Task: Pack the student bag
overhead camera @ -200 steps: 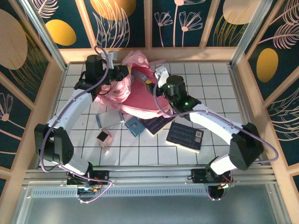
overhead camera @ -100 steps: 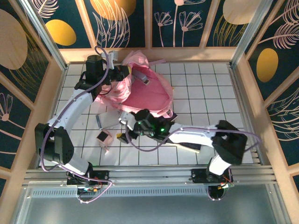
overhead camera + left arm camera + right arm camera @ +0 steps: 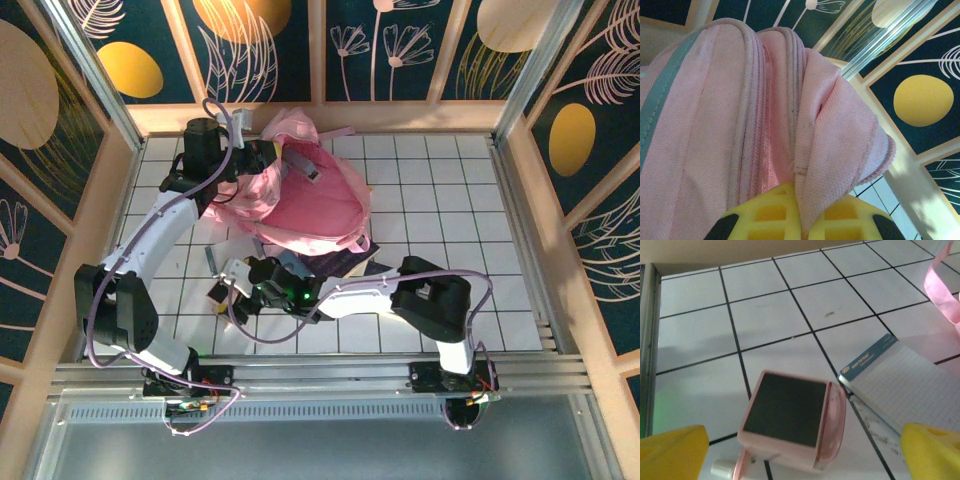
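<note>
On a white tiled counter (image 3: 450,200), the left gripper (image 3: 258,160) is clamped shut on a fold of the large soft pink fabric backpack (image 3: 310,205). The backpack is slumped at the far middle of the counter. Nearer the front edge, the right gripper (image 3: 236,280) is spread wide open with nothing gripped, just above a small pink box with a black top (image 3: 790,415). Just behind the box a squared-paper notepad (image 3: 905,385) is laid. The print on its blue header strip is too small to be read.
</note>
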Robot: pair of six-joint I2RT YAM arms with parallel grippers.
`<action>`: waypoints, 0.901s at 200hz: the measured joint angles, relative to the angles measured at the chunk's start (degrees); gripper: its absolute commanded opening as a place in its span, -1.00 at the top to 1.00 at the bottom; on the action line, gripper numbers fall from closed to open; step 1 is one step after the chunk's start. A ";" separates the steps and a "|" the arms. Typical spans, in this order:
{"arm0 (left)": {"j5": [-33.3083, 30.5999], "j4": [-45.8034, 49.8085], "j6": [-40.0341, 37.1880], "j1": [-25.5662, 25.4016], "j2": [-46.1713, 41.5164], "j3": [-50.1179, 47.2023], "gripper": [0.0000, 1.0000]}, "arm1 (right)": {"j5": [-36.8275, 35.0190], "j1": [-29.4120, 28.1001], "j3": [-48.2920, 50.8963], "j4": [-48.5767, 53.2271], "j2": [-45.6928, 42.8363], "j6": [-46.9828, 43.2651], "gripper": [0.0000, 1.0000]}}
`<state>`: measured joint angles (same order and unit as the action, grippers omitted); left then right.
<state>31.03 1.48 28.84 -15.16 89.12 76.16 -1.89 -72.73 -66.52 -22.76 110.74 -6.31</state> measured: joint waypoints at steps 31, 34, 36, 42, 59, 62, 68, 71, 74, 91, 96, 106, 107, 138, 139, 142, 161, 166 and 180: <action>-0.02 0.00 0.00 0.00 0.00 0.00 1.00 | -0.70 -0.02 -3.02 -1.53 3.17 0.94 -0.98; -0.02 0.00 0.00 0.00 0.00 0.00 1.00 | -0.68 -0.02 -3.21 -1.53 3.43 1.01 -0.98; -0.02 0.00 0.00 0.00 0.00 0.00 1.00 | -0.70 -0.02 -3.34 -1.53 3.58 1.05 -0.98; -0.02 0.00 0.00 0.00 0.00 0.00 1.00 | -0.68 -0.02 -3.72 -1.51 4.02 1.16 -0.98; -0.04 0.00 0.00 0.00 0.00 0.00 1.00 | -0.63 -0.02 -5.03 -1.49 5.46 1.70 -0.97; -0.07 0.00 0.00 0.00 0.00 0.00 1.00 | -0.63 -0.02 -5.29 -1.46 5.73 1.84 -0.98; -0.11 0.00 0.00 0.00 0.00 0.00 1.00 | -0.61 -0.02 -5.70 -1.49 6.25 2.08 -0.98; -0.11 0.00 0.00 0.00 0.00 0.00 1.00 | -0.61 -0.02 -5.88 -1.49 6.49 2.19 -0.98; -0.13 0.00 0.00 0.00 0.00 0.00 1.00 | -0.59 -0.02 -6.01 -1.49 6.69 2.25 -0.98; -0.15 0.00 0.00 0.00 0.00 0.00 1.00 | -0.26 -0.02 -6.19 -1.40 7.72 2.67 -0.98; -0.15 0.00 0.00 0.00 0.00 0.00 1.00 | -0.17 -0.02 -6.19 -1.40 7.96 2.78 -0.98; -0.15 0.00 -0.02 0.00 0.00 0.00 1.00 | -0.02 0.02 -6.21 -1.40 8.48 3.08 -0.98; -0.15 0.00 0.00 0.00 0.00 0.00 1.00 | -0.02 0.04 -6.21 -1.38 8.57 3.17 -0.98; -0.15 0.00 0.00 0.00 0.00 0.00 1.00 | 0.46 0.68 -6.51 -1.25 10.32 4.17 -0.98; -0.15 0.00 0.00 0.00 0.00 0.00 1.00 | 0.50 0.72 -6.51 -1.27 10.38 4.20 -0.98; -0.15 0.00 0.00 0.00 0.00 0.00 1.00 | 0.63 0.83 -6.54 -1.27 10.54 4.35 -0.98; -0.15 0.00 0.00 0.00 0.00 0.00 1.00 | 1.62 1.49 -6.69 -1.20 11.26 4.96 -0.98; -0.15 0.00 0.00 0.00 0.00 0.00 1.00 | 1.86 1.60 -6.84 -1.07 11.37 5.05 -0.96; -0.15 0.00 0.00 0.00 0.00 0.00 1.00 | 2.71 1.92 -7.39 -0.83 11.72 5.29 -0.87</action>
<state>30.87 1.48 28.84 -15.16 89.12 76.16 0.82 -70.81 -73.91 -23.59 122.45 -1.02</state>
